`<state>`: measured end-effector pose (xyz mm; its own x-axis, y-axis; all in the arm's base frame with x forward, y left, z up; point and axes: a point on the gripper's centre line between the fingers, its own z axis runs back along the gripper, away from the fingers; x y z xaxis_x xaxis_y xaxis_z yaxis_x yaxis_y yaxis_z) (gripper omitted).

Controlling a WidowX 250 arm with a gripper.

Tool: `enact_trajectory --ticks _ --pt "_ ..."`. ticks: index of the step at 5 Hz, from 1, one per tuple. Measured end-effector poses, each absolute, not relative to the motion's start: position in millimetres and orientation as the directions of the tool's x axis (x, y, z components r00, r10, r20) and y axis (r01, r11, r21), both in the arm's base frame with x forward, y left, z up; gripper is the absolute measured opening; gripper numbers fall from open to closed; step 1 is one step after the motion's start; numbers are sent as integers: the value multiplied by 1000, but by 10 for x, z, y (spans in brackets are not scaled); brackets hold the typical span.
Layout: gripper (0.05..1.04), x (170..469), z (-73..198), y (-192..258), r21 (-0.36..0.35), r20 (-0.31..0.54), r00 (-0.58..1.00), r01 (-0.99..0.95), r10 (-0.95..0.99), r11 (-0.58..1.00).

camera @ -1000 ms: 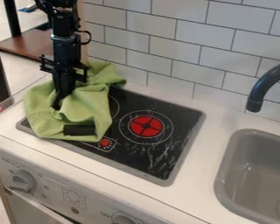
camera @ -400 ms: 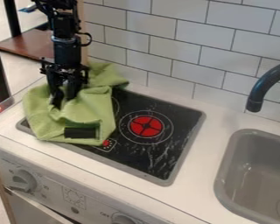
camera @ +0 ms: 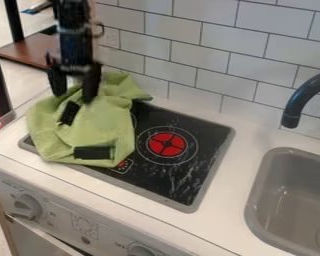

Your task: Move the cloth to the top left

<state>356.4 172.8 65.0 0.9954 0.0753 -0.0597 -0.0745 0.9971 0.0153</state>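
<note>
The black gripper (camera: 73, 97) hangs at the upper left over the back part of the cloth, its two fingers spread wide with nothing held between them. Below it the green cloth (camera: 96, 127) lies crumpled over the left side of the black stovetop (camera: 196, 135), covering its left corner and spilling onto the white counter beside it. Two black patches show on the cloth, one just under the gripper and one near its front edge.
A grey sink (camera: 289, 200) with a dark curved faucet (camera: 303, 100) is at the right. The tiled wall (camera: 209, 55) rises behind the stovetop. Knobs (camera: 28, 206) line the counter's front panel.
The gripper has opened and risen off the cloth, letting it go. The cloth has settled a little, its right side spreading slightly rightward, and the black patch under the gripper is now uncovered.
</note>
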Motion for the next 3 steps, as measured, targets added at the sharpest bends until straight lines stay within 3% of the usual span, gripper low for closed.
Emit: enact_trajectory --ticks 2,3 --pt "999 3579 1165 1624 -15 55 998 -29 30 999" --pt "999 3548 1202 1633 7 68 998 1 -1 1000"
